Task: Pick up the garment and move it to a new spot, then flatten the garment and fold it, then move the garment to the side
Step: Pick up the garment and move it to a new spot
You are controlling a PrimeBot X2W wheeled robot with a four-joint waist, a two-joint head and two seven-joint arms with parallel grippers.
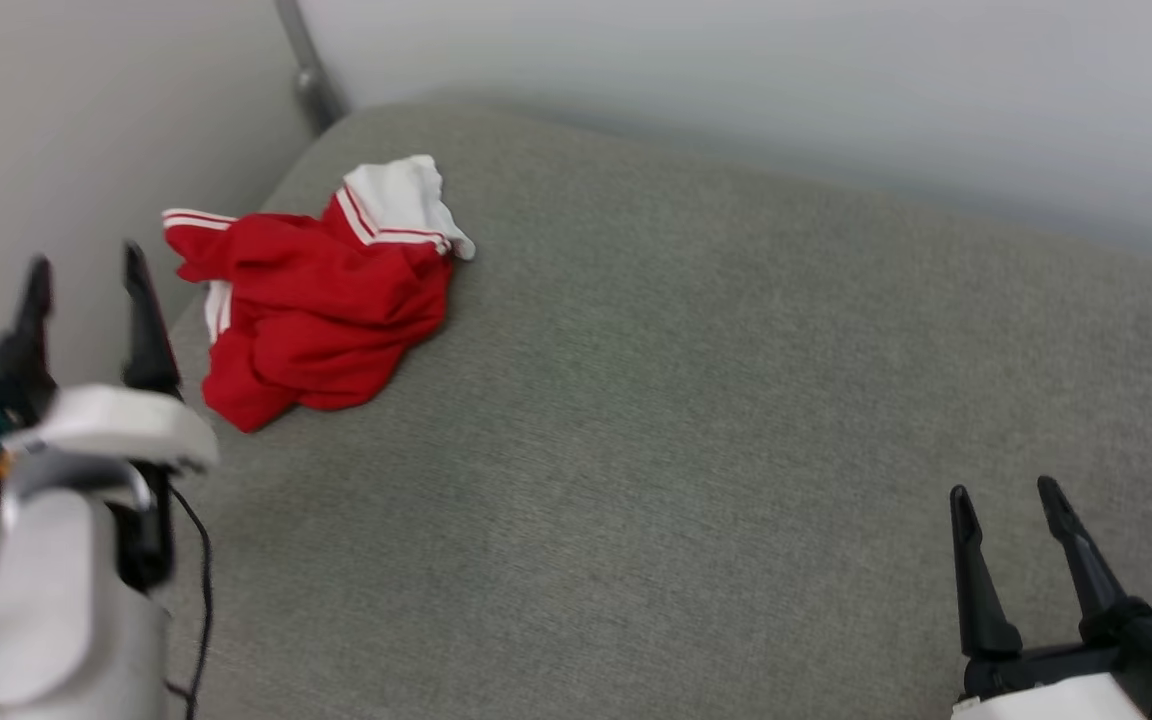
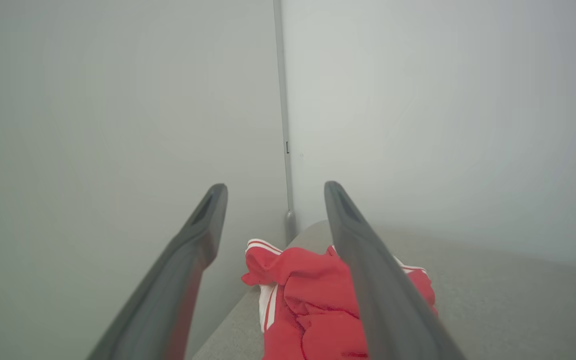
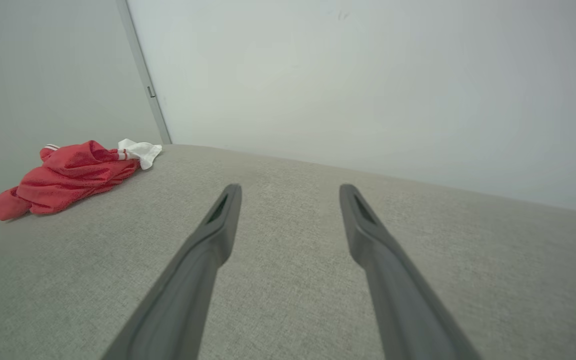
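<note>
Crumpled garment (image 1: 321,310) (by the wall (image 1: 56,120)) on the cushion (image 1: 686,420); left claw (image 1: 84,256) and right claw (image 1: 1002,488) wide, empty.

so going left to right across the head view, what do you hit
left gripper, open → the garment, crumpled on the grey cushion → right gripper, open

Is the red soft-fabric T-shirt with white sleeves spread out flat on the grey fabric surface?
No, the red T-shirt lies bunched in a heap on the grey surface.
</note>
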